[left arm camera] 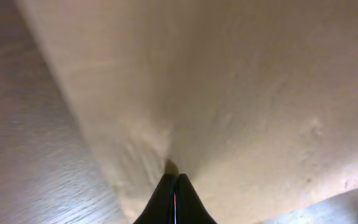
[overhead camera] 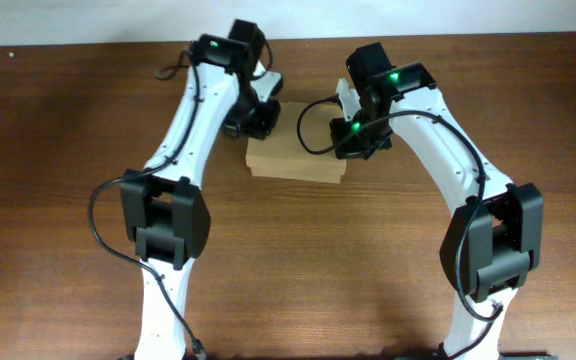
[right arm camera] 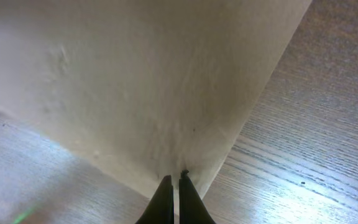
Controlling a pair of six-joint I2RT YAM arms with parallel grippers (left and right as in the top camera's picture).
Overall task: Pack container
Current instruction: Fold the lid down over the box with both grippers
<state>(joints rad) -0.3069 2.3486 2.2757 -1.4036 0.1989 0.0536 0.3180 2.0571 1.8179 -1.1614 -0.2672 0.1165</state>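
The container [overhead camera: 298,157] is a plain tan cardboard box lying flat with its lid down, at the middle of the table's far half. My left gripper [overhead camera: 252,122] is at the box's near left corner. In the left wrist view its fingers [left arm camera: 174,177] are shut and the tips touch the box's surface [left arm camera: 241,81]. My right gripper [overhead camera: 354,140] is at the box's right end. In the right wrist view its fingers [right arm camera: 174,180] are shut with a hair-thin gap, tips at the corner edge of the box [right arm camera: 135,81]. Nothing shows between either pair of fingers.
The box lies on a dark wooden table [overhead camera: 68,130]. Both arms reach in from the near edge and arch over the table on either side of the box. Black cables hang along both arms.
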